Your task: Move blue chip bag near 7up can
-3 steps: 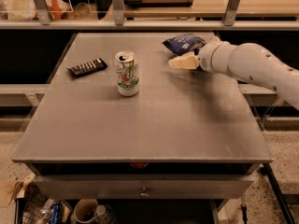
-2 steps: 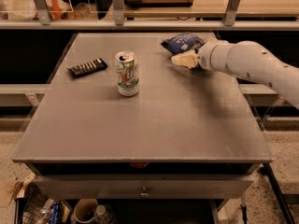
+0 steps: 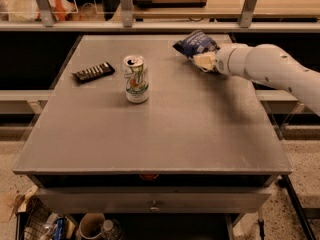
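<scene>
The blue chip bag (image 3: 196, 43) lies crumpled at the back right of the grey table (image 3: 165, 134); it is dark blue with white lettering. My gripper (image 3: 203, 62) reaches in from the right on a white arm and sits right at the bag's near edge, touching or overlapping it. The 7up can (image 3: 136, 79) stands upright left of the table's centre, well apart from the bag and the gripper.
A flat black ridged bar (image 3: 93, 72) lies left of the can. A rail with metal posts (image 3: 125, 6) runs along the table's back edge. A bin with clutter (image 3: 60, 226) stands under the table's front left.
My gripper has moved back and slightly right, from just in front of the bag up to its near edge. The can and the black bar have not moved.
</scene>
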`<state>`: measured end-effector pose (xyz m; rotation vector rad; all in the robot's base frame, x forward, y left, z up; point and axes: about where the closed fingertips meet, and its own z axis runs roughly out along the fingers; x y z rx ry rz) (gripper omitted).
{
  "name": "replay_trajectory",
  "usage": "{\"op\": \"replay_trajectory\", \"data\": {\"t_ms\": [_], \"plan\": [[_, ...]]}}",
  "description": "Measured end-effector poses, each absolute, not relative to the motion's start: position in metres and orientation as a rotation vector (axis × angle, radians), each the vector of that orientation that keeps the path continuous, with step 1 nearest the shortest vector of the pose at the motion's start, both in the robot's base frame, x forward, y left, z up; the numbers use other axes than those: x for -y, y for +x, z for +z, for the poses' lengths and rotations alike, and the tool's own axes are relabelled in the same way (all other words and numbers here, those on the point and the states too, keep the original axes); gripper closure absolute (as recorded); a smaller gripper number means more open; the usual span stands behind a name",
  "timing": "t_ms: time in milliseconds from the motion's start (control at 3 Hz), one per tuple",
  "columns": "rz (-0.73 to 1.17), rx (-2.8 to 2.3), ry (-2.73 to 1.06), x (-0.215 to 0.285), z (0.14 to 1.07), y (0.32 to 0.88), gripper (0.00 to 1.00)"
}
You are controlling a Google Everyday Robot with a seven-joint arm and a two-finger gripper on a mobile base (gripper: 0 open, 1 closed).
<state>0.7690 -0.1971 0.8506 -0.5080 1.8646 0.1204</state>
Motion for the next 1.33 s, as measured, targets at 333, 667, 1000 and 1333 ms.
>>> {"op": "replay_trajectory", "data": {"t_ms": [333,667,1000,1333], "plan": [[0.141,-1.843,-0.496,0.203,0.864,0.760,0.87],[0.222,-1.837,-0.485,0.187,0.883,0.724,1.00],[0.311,-1.873,-0.498,0.158,0.891,0.679,1.00],[0.406,-1.921,-0.524,0.125,0.888,0.636,1.00]]}}
